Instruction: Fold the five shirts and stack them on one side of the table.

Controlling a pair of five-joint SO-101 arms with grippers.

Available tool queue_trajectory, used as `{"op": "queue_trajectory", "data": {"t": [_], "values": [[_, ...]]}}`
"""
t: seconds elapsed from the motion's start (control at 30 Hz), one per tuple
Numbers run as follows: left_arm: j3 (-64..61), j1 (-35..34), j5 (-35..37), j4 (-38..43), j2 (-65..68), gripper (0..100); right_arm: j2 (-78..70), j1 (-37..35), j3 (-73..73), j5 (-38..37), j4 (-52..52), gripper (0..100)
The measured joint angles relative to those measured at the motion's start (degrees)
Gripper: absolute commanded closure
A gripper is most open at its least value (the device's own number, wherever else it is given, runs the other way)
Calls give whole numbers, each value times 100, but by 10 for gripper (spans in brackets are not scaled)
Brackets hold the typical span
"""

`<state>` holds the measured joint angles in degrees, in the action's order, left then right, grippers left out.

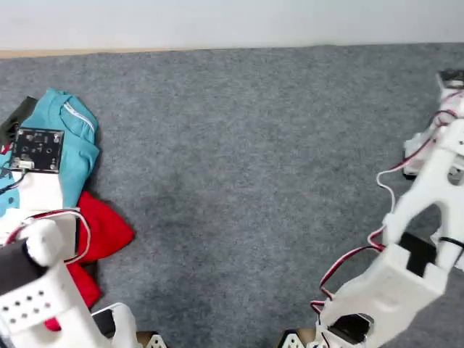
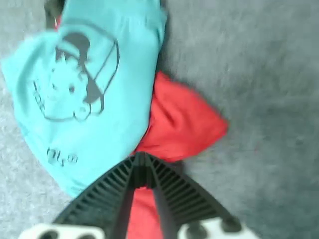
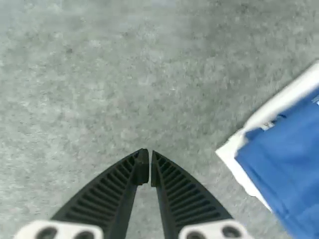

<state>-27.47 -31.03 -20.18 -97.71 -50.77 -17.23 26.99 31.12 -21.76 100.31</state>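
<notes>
Closest to the lens are the ribbed black fingers of my left gripper [image 2: 142, 160], pressed together at the tips with nothing between them. They hover over the red shirt [image 2: 184, 124], which lies crumpled on the grey table [image 1: 254, 181] at its left side. The teal shirt [image 2: 89, 84] with a dark printed figure rests partly on top of the red one, their edges overlapping just ahead of my fingertips.

My right gripper [image 3: 145, 162] is all but closed too, a thin slit between the tips, and it grips nothing. It hangs over bare grey surface, with blue cloth [image 3: 284, 174] lying on white cloth [image 3: 269, 114] off to one side.

As I judge it, the risk is in the overlap: if I pinch near that seam I may catch teal and red together and drag both. I also need to open my fingers before descending, or I will only push the fabric into a tighter heap.

As for containers, the shirts lie straight on the table.
</notes>
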Motion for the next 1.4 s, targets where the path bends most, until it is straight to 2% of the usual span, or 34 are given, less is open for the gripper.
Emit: {"op": "queue_trajectory", "data": {"t": [0.2, 0.47, 0.77, 0.87, 1.03, 1.23, 1.4], "values": [[-246, -615, -545, 791, 501, 901, 791, -273, -985, 193, 9, 988], [-281, -659, -686, 1846, 1380, 874, 1538, -589, -2602, 255, 9, 988], [-281, -659, -738, 3130, 3015, 863, 1705, -527, -3455, 255, 18, 988], [-281, -659, -782, 3367, 3437, 810, 1705, -510, -3569, 255, 18, 988], [-281, -659, -967, 3490, 3991, 787, 1705, -492, -3578, 255, 18, 987], [-281, -659, -1160, 3534, 4492, 795, 1705, -492, -3578, 255, 18, 987], [-281, -659, -1187, 3824, 4800, 923, 1705, -492, -3578, 255, 18, 987]]}}
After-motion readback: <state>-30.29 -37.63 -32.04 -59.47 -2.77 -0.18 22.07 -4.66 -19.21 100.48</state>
